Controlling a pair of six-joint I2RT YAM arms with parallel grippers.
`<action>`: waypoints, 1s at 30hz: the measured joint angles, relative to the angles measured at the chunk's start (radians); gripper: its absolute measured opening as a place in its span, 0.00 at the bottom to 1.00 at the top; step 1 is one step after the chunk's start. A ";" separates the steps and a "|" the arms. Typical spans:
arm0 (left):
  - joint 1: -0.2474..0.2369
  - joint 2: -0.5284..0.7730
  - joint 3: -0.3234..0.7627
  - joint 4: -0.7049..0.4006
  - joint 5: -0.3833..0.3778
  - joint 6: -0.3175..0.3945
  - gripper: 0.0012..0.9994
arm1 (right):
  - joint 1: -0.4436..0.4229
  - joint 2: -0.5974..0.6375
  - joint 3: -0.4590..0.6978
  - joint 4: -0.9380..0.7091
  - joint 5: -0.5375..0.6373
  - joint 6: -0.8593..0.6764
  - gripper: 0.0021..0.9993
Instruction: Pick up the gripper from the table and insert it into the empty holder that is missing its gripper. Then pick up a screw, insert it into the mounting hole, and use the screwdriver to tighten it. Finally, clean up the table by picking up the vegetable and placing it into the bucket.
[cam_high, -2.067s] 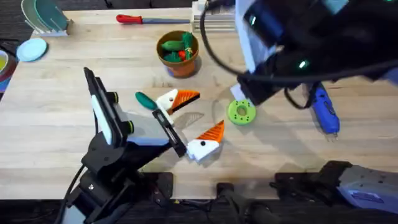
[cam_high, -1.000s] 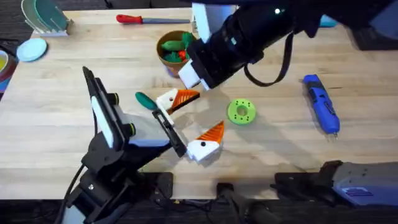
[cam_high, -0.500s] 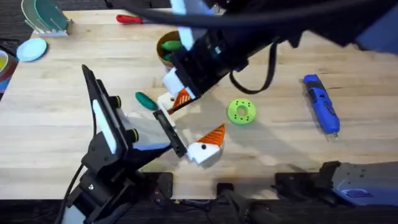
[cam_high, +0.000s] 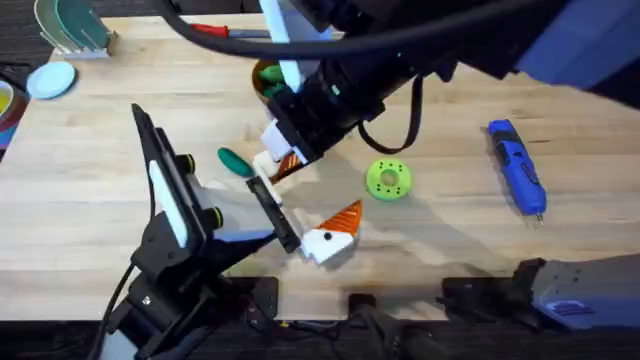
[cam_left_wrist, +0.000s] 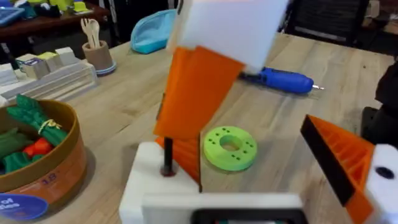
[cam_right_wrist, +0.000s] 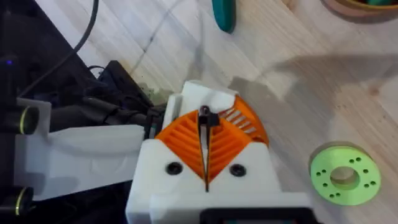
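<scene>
Screw (cam_right_wrist: 204, 116): small dark pin clenched at pad tips of right pincer (cam_right_wrist: 204, 127); just above one finger of left pincer (cam_high: 318, 190) | left pincer: released, fingers spread | handling: judged light, stiff, slippery; grip shank, keep upright

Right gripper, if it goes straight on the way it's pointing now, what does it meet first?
Most likely the left gripper. The right gripper, shut on a small black screw, points down at the left one's white finger mount just beyond its tips. Depth is hard to judge.
</scene>
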 joint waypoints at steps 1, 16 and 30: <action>0.000 0.000 0.000 0.000 0.000 0.000 0.99 | 0.000 0.001 0.000 0.000 0.000 0.000 0.00; 0.000 0.000 0.000 -0.002 0.000 -0.008 0.99 | 0.000 0.056 0.010 -0.019 -0.015 -0.001 0.00; 0.000 0.000 0.000 -0.001 -0.001 -0.008 0.99 | 0.001 0.052 0.016 -0.038 -0.011 -0.004 0.83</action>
